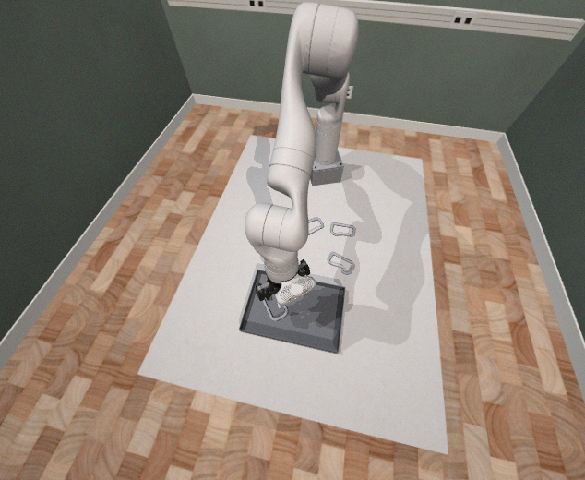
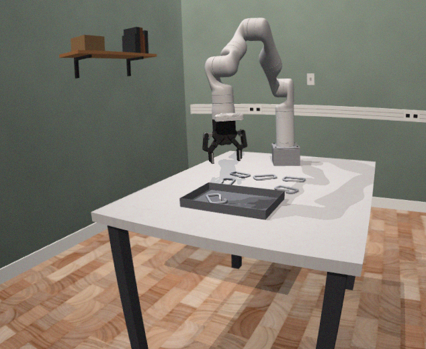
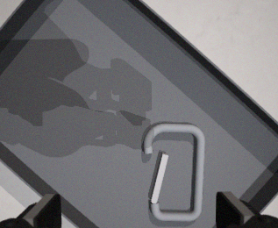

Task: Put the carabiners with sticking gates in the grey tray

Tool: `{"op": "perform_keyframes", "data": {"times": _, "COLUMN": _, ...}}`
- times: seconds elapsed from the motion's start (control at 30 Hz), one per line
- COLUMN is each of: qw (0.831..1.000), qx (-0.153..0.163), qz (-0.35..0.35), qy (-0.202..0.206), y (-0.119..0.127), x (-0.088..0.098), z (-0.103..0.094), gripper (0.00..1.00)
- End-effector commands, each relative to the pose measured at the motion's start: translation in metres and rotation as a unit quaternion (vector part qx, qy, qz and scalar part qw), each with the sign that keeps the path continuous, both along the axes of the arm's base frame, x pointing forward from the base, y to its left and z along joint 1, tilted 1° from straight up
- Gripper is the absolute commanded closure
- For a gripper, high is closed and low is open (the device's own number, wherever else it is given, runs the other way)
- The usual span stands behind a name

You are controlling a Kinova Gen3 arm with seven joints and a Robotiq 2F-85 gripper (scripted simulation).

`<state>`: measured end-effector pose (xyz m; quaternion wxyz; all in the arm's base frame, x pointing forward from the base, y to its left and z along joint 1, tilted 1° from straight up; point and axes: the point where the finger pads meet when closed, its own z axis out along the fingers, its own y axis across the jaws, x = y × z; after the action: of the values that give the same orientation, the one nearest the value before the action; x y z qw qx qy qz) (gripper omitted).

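A grey carabiner [image 1: 277, 318] [image 2: 209, 198] [image 3: 199, 175] lies in the left part of the grey tray [image 1: 288, 341] [image 2: 224, 211] [image 3: 118, 175]. Its pale gate [image 3: 160, 177] stands swung inward, clear of the hook end. My gripper [image 1: 283, 282] [image 2: 225, 160] [image 3: 139, 210] is open and empty, well above the tray's left part. Several more carabiners lie on the table behind the tray. One carabiner [image 1: 337, 254] [image 2: 286, 191] lies nearest its back right corner. Another carabiner [image 2: 228, 178] is partly hidden by the tray's back wall. The gates there are too small to judge.
The white table [image 1: 376, 391] [image 2: 311, 232] bears the tray near its middle. Farther back are three carabiners, one at the left [image 2: 239, 172], one in the middle [image 2: 265, 178] and one at the right [image 1: 342, 234] [image 2: 294, 180]. The arm hides part of this area in the top view.
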<state>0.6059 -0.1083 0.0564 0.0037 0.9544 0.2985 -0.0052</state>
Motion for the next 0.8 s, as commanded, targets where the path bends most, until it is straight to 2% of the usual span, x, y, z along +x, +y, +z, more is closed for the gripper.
{"op": "perform_keyframes", "data": {"times": 0.0, "qw": 1.000, "qx": 0.000, "qz": 0.000, "qy": -0.001, "y": 0.011, "x": -0.036, "z": 0.033, "gripper": 0.00}}
{"op": "perform_keyframes", "data": {"times": 0.53, "qw": 1.000, "qx": 0.000, "qz": 0.000, "qy": -0.001, "y": 0.011, "x": -0.036, "z": 0.033, "gripper": 0.00}}
{"op": "perform_keyframes", "data": {"times": 0.57, "qw": 1.000, "qx": 0.003, "qz": 0.002, "qy": 0.003, "y": 0.023, "x": -0.072, "z": 0.063, "gripper": 0.00}}
{"op": "perform_keyframes", "data": {"times": 0.77, "qw": 1.000, "qx": 0.003, "qz": 0.002, "qy": 0.003, "y": 0.023, "x": -0.072, "z": 0.063, "gripper": 0.00}}
